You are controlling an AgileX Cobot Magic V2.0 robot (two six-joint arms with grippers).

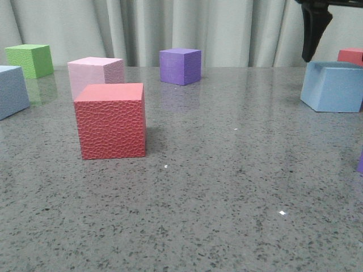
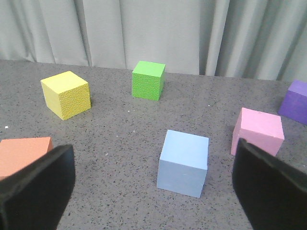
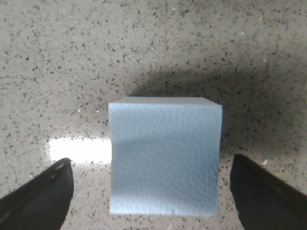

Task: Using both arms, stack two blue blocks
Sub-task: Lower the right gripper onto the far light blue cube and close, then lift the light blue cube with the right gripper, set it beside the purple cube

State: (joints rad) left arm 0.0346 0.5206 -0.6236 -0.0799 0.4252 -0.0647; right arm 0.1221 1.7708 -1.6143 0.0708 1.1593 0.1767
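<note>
Red cube (image 1: 110,120), near left on speckled table (image 1: 227,187). Pink cube (image 1: 95,73) just behind. Blue block (image 1: 11,90) at left edge; second blue block (image 1: 333,86) far right, beneath right gripper (image 3: 152,191) (jaws spread, untouched). Left gripper (image 2: 153,184) jaws likewise spread. Green cube (image 1: 180,66) farthest.

Two sky-blue matte foam cubes sit flat on the grey speckled table (image 1: 227,187), well apart — one at each side of the red cube (image 1: 110,120). The left block (image 1: 11,90) lies left of and slightly behind that cube, cut by the picture's edge. The right block (image 1: 334,86) lies far to its right, turned a little (a corner faces forward), its faces finely textured — top bare, nothing stacked on either.
</note>
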